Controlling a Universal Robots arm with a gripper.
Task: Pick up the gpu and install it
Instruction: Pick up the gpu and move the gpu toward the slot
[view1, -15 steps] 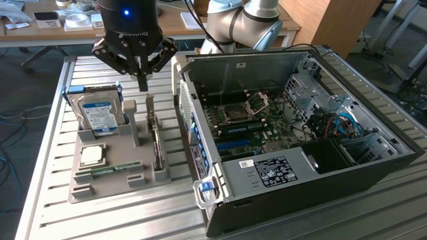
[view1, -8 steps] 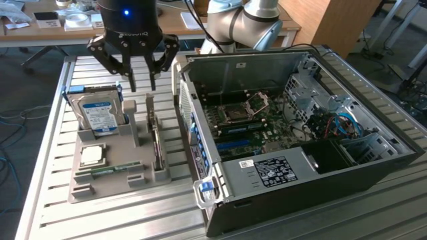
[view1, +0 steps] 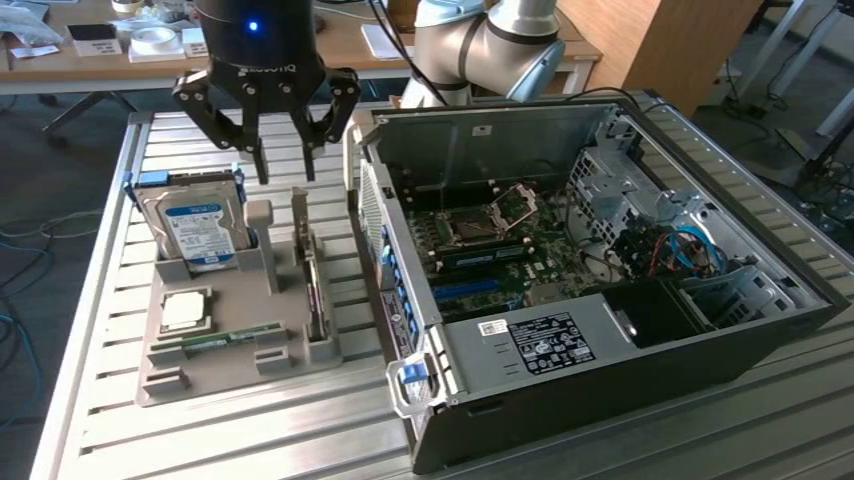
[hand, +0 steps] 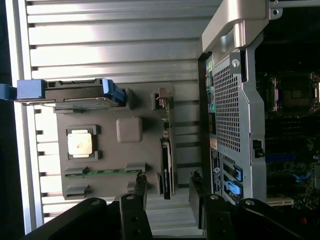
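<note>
Exterior view's left: a grey holder on the slatted surface keeps each part slotted, with the hard drive and RAM stick upright and the processor flat. We see the gpu standing on edge along the holder's right side, top edge free for gripping. The hand hovers above its middle, released, grasping nothing. Right: the computer case lies open, motherboard exposed.
</note>
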